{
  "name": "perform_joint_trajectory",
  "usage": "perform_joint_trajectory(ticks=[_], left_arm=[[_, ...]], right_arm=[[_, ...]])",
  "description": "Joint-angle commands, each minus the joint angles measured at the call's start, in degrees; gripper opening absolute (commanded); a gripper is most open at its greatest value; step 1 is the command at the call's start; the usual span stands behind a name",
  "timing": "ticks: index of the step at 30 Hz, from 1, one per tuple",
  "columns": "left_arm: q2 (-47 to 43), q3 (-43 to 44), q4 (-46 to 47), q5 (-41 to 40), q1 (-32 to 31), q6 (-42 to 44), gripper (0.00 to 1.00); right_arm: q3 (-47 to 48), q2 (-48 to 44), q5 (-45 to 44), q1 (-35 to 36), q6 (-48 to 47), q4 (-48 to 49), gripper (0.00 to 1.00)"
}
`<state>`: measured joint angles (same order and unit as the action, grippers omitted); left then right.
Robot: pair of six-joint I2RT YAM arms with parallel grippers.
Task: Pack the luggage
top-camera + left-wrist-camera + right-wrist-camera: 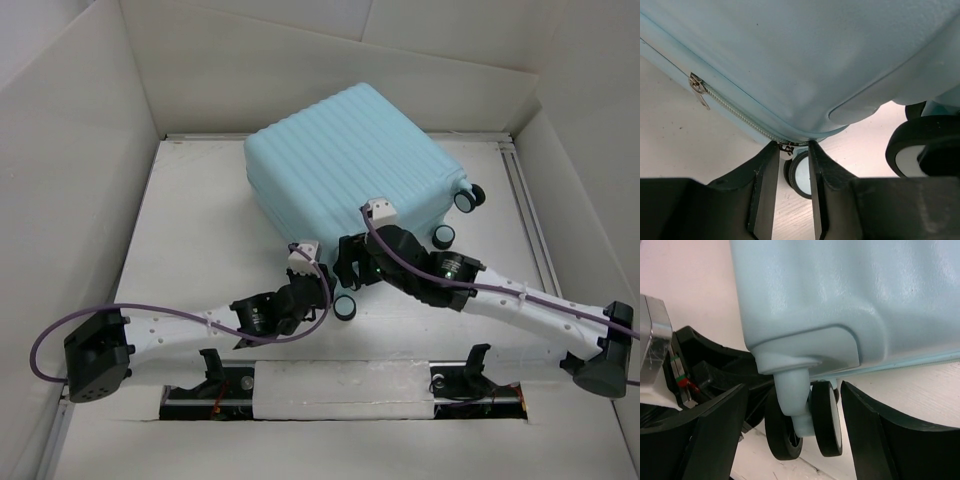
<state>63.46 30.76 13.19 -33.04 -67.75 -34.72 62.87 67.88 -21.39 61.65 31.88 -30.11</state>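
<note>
Diagonally the luggage [350, 160] lies flat, wheeled end nearest; right gripper [794, 387] gapes, left gripper [792, 145] narrow, hold unclear.

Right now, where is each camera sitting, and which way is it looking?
Top external: above and behind the arms, looking down at the table and luggage; both arms, the left hand and right hand show.
Left wrist: on the left arm, facing the luggage's zipper; the left fingers show, either side of a zipper pull.
Right wrist: on the right arm, facing a caster wheel; the right fingers show, spread around it.
Shared: both wrist views see the luggage's pale shell and wheels.
</note>
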Motion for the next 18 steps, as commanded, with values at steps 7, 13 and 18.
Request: perform_joint_trajectory(ticks=[7,13,18], left_arm=[[0.17,1.49,2.02,-6.42,0.69,2.73,0.00],[0.17,0.44,0.78,-8.53,0.69,2.73,0.00],[-0.97,-0.70,-0.36,-9.06,2.00,2.20,0.00]], right_arm=[[0.06,2.43,7.94,-4.43,-3.23,4.18,0.82],[0.06,4.19,9.79,-6.10,-4.46,3.57,0.80],[0.06,4.81,10.84,-7.42,-5.86,1.29,0.46]])
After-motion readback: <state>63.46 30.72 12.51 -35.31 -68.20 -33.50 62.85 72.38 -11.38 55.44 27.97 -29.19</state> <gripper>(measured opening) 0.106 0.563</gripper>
